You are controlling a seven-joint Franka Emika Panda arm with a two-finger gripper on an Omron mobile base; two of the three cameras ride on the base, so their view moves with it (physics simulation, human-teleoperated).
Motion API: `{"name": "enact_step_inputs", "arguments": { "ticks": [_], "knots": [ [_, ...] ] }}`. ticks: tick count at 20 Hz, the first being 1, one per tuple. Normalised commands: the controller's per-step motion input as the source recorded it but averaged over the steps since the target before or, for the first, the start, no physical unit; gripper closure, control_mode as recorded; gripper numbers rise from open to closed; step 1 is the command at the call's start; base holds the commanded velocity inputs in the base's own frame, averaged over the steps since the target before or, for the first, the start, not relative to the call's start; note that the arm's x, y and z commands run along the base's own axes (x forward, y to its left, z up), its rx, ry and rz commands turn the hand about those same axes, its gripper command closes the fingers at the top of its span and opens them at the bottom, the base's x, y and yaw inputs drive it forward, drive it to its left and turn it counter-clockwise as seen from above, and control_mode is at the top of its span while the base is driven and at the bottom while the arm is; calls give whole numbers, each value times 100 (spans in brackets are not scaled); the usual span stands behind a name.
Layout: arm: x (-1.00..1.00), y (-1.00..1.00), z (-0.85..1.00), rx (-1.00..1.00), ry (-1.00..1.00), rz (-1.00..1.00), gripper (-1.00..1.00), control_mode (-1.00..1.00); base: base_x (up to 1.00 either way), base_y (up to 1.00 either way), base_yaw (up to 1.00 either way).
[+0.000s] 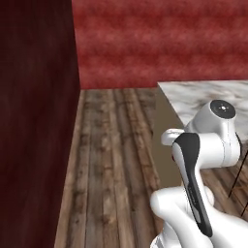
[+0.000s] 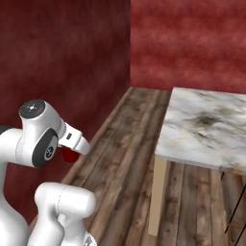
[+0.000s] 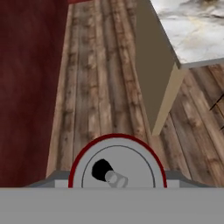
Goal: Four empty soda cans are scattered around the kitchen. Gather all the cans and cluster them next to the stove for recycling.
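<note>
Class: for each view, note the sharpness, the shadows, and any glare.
Left base view: soft and blurry, no glare on the marble table. Right base view: flat even light, no cast shadow under the table. Hand view: red soda can top close up, crisp, no highlights.

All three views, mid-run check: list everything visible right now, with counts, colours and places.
soda can: one, red with silver top, held between the gripper's fingers, close under the hand camera; a red patch of it shows under the hand in the right base view.
table: one, white-grey marble top, tan leg, to the arm's right.
floor: brown wooden planks.
walls: dark red, to the left and ahead.
dark thin frame: black, beside the table, unclear what it is.
gripper: shut on the soda can.
arm: one, white with dark joints.
</note>
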Motion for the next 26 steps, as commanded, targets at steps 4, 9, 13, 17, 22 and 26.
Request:
{"name": "enact_step_inputs", "arguments": {
  "ticks": [4, 9, 13, 17, 22, 26],
  "knots": [
    [0, 0, 0, 0, 0, 0, 100, 100, 38, 32, -1],
    [0, 0, 0, 0, 0, 0, 100, 100, 46, 34, -1],
    [0, 0, 0, 0, 0, 0, 100, 100, 50, 27, 0],
    [0, 0, 0, 0, 0, 0, 100, 100, 55, 18, 0],
    [0, 0, 0, 0, 0, 0, 100, 100, 58, 17, 0],
    [0, 0, 0, 0, 0, 0, 100, 100, 60, 18, 0]
  ]
}}
